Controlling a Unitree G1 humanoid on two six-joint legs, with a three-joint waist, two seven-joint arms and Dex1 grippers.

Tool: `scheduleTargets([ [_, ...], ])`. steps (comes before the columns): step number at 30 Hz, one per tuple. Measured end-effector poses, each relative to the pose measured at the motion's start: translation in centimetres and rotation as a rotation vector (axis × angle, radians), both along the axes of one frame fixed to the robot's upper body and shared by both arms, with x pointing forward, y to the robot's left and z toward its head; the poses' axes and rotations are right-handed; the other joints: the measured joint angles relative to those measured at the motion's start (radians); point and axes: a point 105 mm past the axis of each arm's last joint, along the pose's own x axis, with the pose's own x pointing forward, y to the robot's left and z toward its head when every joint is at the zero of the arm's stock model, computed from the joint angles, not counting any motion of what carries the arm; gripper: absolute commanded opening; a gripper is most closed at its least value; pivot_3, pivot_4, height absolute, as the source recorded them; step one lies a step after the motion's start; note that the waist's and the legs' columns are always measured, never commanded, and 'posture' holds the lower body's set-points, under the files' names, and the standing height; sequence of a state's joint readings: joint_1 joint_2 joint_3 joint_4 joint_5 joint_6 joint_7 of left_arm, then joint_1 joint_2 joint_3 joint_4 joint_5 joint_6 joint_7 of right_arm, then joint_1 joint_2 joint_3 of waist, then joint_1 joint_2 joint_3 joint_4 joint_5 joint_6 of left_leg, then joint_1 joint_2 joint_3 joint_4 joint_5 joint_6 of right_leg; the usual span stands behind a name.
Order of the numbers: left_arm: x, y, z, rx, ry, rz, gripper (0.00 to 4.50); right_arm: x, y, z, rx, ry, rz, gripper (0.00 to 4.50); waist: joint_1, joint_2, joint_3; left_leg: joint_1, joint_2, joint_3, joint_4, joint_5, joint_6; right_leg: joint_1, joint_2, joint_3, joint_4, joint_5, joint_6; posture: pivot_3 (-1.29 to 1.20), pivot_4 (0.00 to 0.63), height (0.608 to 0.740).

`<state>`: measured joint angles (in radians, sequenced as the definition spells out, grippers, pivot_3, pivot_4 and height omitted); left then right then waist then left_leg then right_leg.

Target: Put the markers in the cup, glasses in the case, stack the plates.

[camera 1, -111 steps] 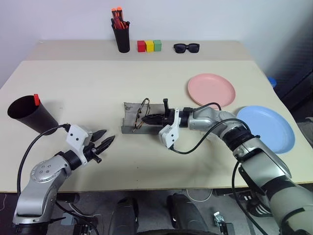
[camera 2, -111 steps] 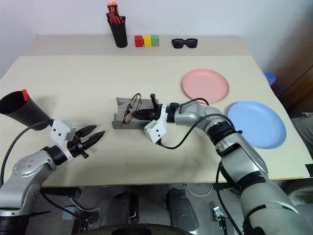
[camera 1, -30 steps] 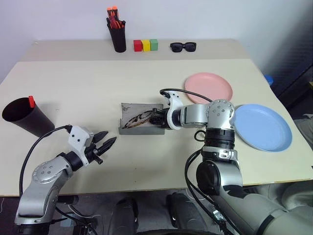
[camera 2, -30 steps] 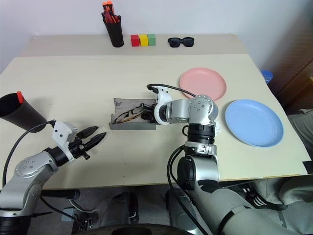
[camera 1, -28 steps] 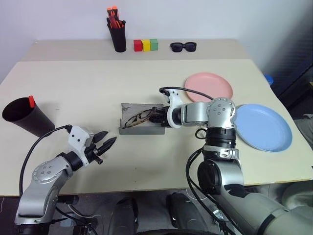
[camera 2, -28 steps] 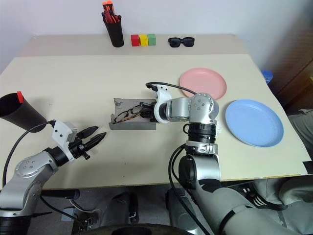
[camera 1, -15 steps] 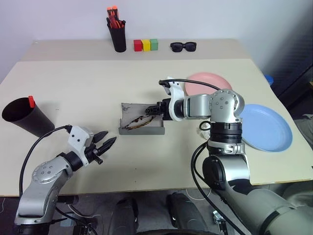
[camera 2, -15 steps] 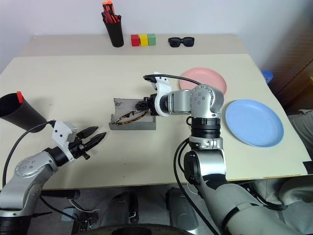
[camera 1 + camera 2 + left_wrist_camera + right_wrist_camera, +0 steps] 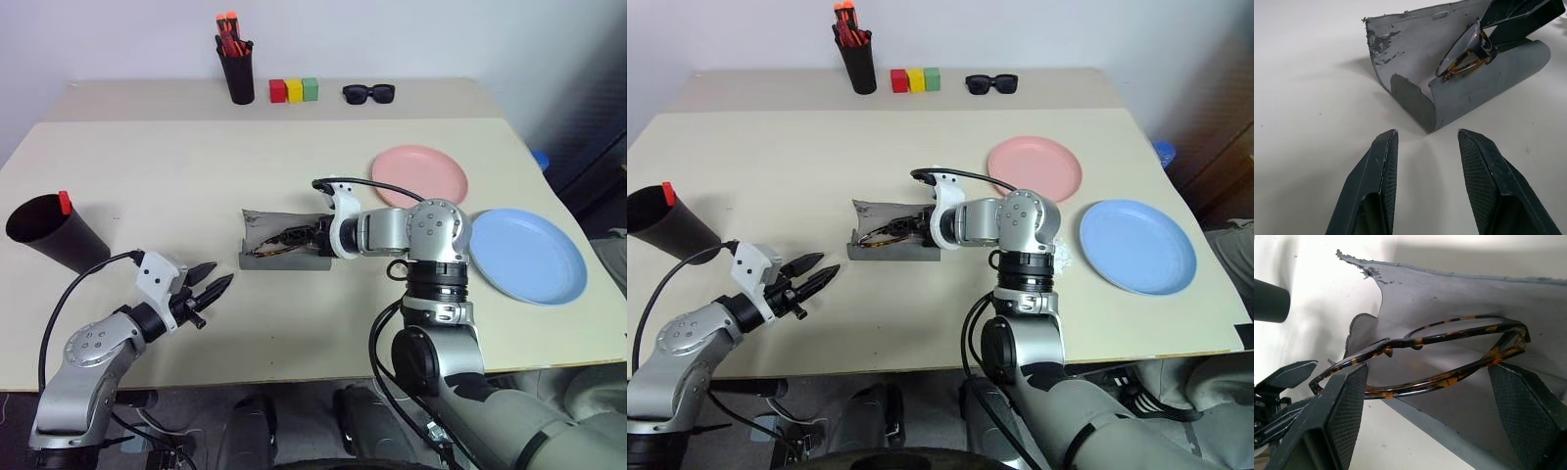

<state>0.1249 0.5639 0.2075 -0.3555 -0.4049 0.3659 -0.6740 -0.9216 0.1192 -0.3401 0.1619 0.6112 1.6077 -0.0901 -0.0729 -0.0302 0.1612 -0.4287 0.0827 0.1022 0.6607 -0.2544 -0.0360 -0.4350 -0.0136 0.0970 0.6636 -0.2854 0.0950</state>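
Observation:
The grey case [image 9: 286, 260] lies open at the table's middle, and the thin-framed glasses [image 9: 283, 238] rest inside it. My right gripper [image 9: 310, 235] reaches into the case from the right. In the right wrist view its fingers [image 9: 1347, 406] stand wide apart on either side of the glasses [image 9: 1449, 355]; it is open. My left gripper [image 9: 212, 285] hovers open and empty near the front left, pointing at the case [image 9: 1474, 88]. The black cup [image 9: 44, 231] lies tilted at the far left with a marker's red cap [image 9: 65, 203] at its rim. The pink plate [image 9: 421, 176] and the blue plate [image 9: 529, 257] lie apart on the right.
At the back stand a small black cup of orange-red pens [image 9: 240, 73], three coloured blocks [image 9: 296, 91] and black sunglasses [image 9: 370, 94]. A black cable [image 9: 377, 186] loops over my right wrist.
My right gripper, shut on the glasses several seconds ago, has opened and left them lying in the case. The left arm has not moved.

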Motion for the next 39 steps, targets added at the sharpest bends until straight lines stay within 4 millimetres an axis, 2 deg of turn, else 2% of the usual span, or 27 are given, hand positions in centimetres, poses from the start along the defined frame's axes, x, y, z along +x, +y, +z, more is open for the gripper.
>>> scheduleTargets([
  [5, 0.0, 0.0, 0.0, 0.0, -0.001, 0.0, 1.95, -0.1, 0.5, -0.4, -0.007, 0.013, 0.003, 3.92, -0.001, 0.0, 0.0, 0.0, 0.0, 0.0, 0.0, 0.0, 0.0, 0.0, 0.0, 0.0, 0.0, 0.0, 0.0, 0.0, 0.15, 0.722],
  [6, 0.0, 0.0, 0.0, 0.0, -0.001, 0.0, 1.95, -0.1, 0.5, -0.4, -0.01, 0.014, 0.003, 3.69, 0.0, 0.0, 0.0, 0.0, 0.0, 0.0, -0.001, 0.0, 0.0, 0.0, 0.0, 0.0, 0.0, 0.0, 0.0, 0.0, 0.15, 0.722],
  [8, 0.0, 0.0, 0.0, 0.001, -0.001, 0.0, 1.95, 0.0, 0.6, -0.8, -0.024, 0.02, -0.003, 3.1, -0.001, 0.0, 0.0, 0.0, 0.0, 0.0, -0.001, 0.0, 0.0, 0.0, 0.0, 0.0, 0.0, 0.0, 0.0, 0.0, 0.15, 0.722],
  [14, 0.0, 0.0, 0.0, 0.001, -0.002, 0.002, 1.95, 0.6, 0.1, -1.3, -0.038, 0.03, -0.051, 0.06, -0.002, 0.0, 0.0, -0.001, 0.0, 0.0, -0.002, 0.0, 0.0, -0.001, 0.0, 0.0, -0.001, 0.0, 0.0, 0.0, 0.15, 0.722],
  [16, 0.0, 0.0, 0.0, 0.001, -0.002, 0.003, 1.95, 0.8, 0.3, -0.6, -0.028, 0.013, -0.054, 0.06, -0.003, 0.0, 0.0, -0.001, 0.0, 0.0, -0.003, 0.0, 0.0, -0.002, 0.0, 0.0, -0.001, 0.0, 0.0, 0.0, 0.15, 0.722],
  [20, 0.0, 0.1, 0.0, 0.001, -0.001, 0.005, 1.95, 0.5, 0.3, -0.6, -0.028, 0.028, -0.033, 0.06, -0.004, 0.0, 0.0, -0.002, 0.0, 0.0, -0.004, 0.0, 0.0, -0.004, 0.0, 0.001, -0.001, 0.0, 0.0, 0.0, 0.15, 0.722],
  [31, 0.0, 0.1, 0.0, 0.001, -0.002, 0.007, 1.95, 1.0, 0.5, 3.5, -0.022, -0.175, 0.073, 0.06, -0.007, 0.0, 0.0, -0.003, -0.001, 0.002, -0.008, 0.0, 0.0, -0.007, 0.0, 0.001, -0.002, 0.0, 0.0, 0.0, 0.15, 0.722],
  [37, 0.1, 0.2, 0.0, 0.002, -0.002, 0.009, 1.95, 1.3, 0.4, 7.3, -0.158, -0.563, 0.293, 0.06, -0.008, 0.0, 0.001, -0.004, -0.001, 0.002, -0.009, 0.0, 0.0, -0.007, 0.0, 0.001, -0.003, 0.0, 0.001, 0.0, 0.15, 0.722],
  [39, 0.1, 0.2, 0.0, 0.002, -0.001, 0.009, 1.95, 1.0, 0.9, 7.6, -0.211, -0.682, 0.401, 0.06, -0.011, 0.0, 0.001, -0.004, 0.0, 0.002, -0.009, 0.0, 0.0, -0.007, 0.001, 0.001, -0.003, 0.001, 0.002, 0.0, 0.15, 0.722],
])
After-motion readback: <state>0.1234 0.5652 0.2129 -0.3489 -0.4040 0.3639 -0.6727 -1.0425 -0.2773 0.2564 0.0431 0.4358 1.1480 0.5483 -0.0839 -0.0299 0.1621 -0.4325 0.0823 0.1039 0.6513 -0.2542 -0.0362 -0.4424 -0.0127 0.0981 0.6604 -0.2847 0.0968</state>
